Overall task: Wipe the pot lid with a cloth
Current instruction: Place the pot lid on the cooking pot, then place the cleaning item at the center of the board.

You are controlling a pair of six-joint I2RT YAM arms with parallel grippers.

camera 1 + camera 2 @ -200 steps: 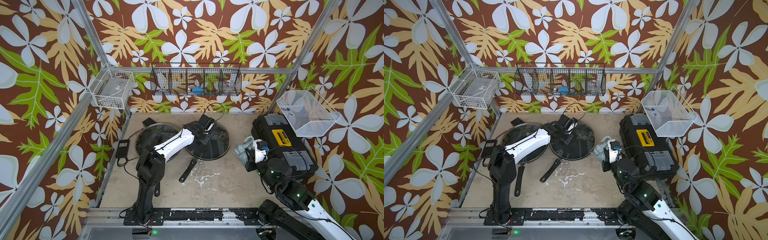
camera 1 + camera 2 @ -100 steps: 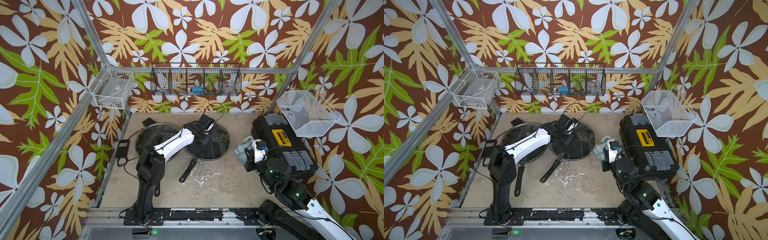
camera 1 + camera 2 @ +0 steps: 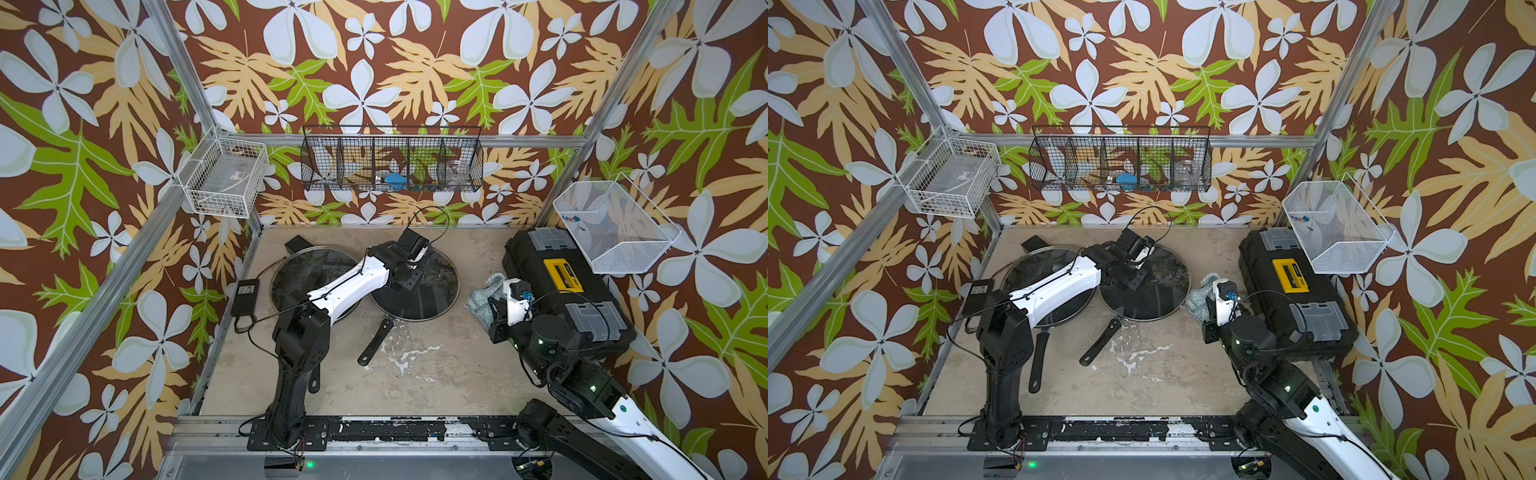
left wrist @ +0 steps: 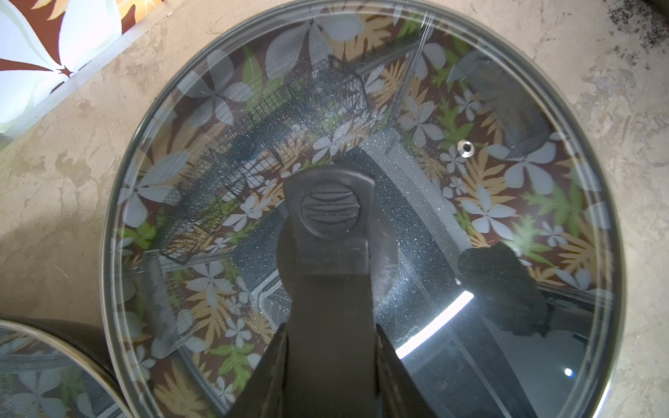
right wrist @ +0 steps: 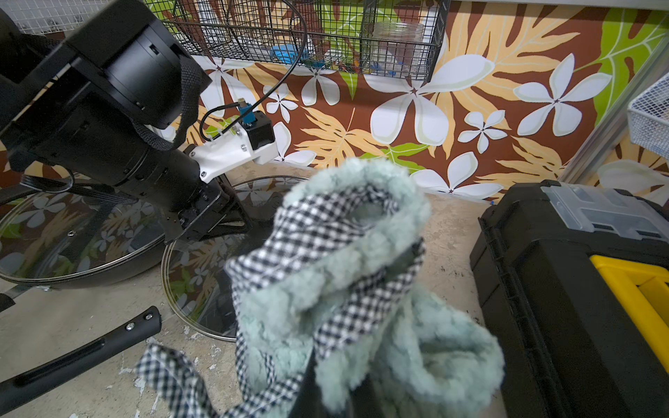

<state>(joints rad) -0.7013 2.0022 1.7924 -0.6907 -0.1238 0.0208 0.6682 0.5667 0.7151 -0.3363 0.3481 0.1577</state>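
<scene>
Left gripper: jaws closed on the black handle at the centre of the glass lid; lid lies level, its rim just beside a second lid. Right gripper: jaws closed on the cloth, bunched, teal fleece with a checked side; cloth sits between lid and toolbox, near the lid's rim but apart from the glass; whether its hanging corner touches the table cannot be told.
</scene>
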